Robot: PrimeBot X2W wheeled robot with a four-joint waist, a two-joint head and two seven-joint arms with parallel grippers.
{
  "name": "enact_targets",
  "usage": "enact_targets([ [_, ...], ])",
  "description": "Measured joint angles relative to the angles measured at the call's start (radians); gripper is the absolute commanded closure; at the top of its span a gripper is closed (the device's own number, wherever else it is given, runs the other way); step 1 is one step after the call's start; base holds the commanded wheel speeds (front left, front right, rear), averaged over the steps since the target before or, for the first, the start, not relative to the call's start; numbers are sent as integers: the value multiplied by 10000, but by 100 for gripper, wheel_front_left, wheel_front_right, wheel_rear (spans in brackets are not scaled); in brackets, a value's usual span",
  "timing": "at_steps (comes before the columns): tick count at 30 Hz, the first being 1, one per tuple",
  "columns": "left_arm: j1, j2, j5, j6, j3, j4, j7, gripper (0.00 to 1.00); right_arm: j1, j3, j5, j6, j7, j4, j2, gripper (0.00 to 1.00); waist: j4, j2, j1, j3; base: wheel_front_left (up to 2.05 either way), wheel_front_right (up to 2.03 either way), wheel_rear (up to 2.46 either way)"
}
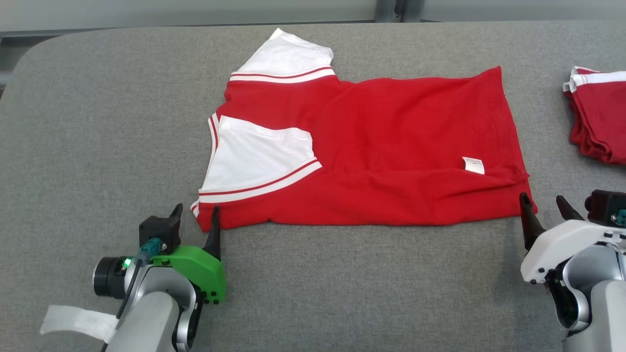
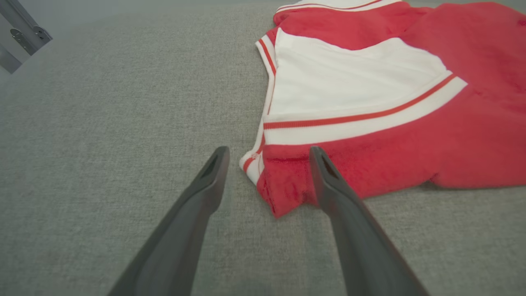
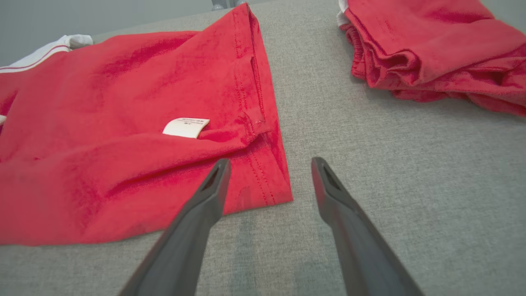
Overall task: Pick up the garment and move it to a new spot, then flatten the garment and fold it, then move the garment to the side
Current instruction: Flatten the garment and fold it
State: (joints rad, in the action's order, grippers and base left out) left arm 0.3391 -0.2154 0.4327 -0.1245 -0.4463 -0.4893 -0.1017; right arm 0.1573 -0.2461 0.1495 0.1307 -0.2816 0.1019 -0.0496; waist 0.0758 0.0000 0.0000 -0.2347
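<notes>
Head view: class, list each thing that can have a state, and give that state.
Shirt: flat, near sleeve folded onto the body.
Pile: folded, stacked at the right.
Left gripper: open, astride the shirt's corner, not holding.
Right gripper: open, at the hem corner, not holding.

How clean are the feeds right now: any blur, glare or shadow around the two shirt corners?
Head view: even, soft light, no glare, garment sharp. Left wrist view: left gripper blurs toward the bottom edge, garment corner crisp. Right wrist view: right gripper casts a faint shadow on the table, label print too small to read.
</notes>
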Motion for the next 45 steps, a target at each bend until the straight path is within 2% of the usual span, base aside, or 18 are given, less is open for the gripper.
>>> enact_targets([
  [9, 505, 98, 38, 161, -255, -364, 648, 0, 594, 268, -631, 0, -545, 658, -17, 0, -29, 0, 0, -420, 0, 0, 0],
  [16, 498, 142, 117, 144, -374, -159, 907, 0, 741, 326, -539, 0, -846, 782, -48, 0, -17, 0, 0, -581, 0, 0, 0],
  [17, 495, 138, 127, 134, -378, -136, 920, 10, 750, 336, -539, 0, -869, 790, -54, 0, -13, 0, 0, -595, 0, 0, 0],
  [18, 491, 136, 134, 107, -380, -117, 947, 41, 763, 372, -539, 0, -932, 817, -81, 0, -12, 0, 0, -608, 0, 0, 0],
  [20, 485, 128, 157, 104, -385, -81, 1009, 83, 804, 397, -539, 0, -959, 848, -111, 0, -16, 0, 0, -623, 0, 0, 0],
  [21, 485, 117, 155, 104, -407, -65, 1032, 100, 836, 416, -541, 0, -968, 849, -134, 0, -20, 0, 0, -629, 0, 0, 0],
  [29, 420, 59, 186, 100, -468, 27, 1066, 100, 941, 382, -569, 0, -1068, 855, -180, 0, -45, 0, 0, -620, 0, 0, 0],
  [30, 408, 56, 213, 98, -474, 35, 1068, 100, 941, 362, -545, 0, -1122, 867, -178, 11, -50, 0, 0, -617, 0, 0, 0],
  [32, 407, 42, 228, 98, -489, 46, 1093, 100, 941, 368, -545, 0, -1135, 872, -178, 53, -54, 0, 0, -621, 0, 0, 0],
  [34, 406, 19, 232, 98, -499, 50, 1095, 100, 939, 401, -529, 0, -1220, 872, -169, 78, -61, 0, 0, -623, 0, 0, 0],
  [36, 405, 10, 238, 98, -506, 59, 1093, 100, 936, 408, -512, 0, -1233, 874, -165, 99, -69, 0, 0, -622, 0, 0, 0],
  [45, 378, -40, 332, 67, -527, 44, 1009, 100, 825, 353, -355, 0, -1377, 832, -113, 100, -106, 0, 0, -537, 0, 0, 0],
])
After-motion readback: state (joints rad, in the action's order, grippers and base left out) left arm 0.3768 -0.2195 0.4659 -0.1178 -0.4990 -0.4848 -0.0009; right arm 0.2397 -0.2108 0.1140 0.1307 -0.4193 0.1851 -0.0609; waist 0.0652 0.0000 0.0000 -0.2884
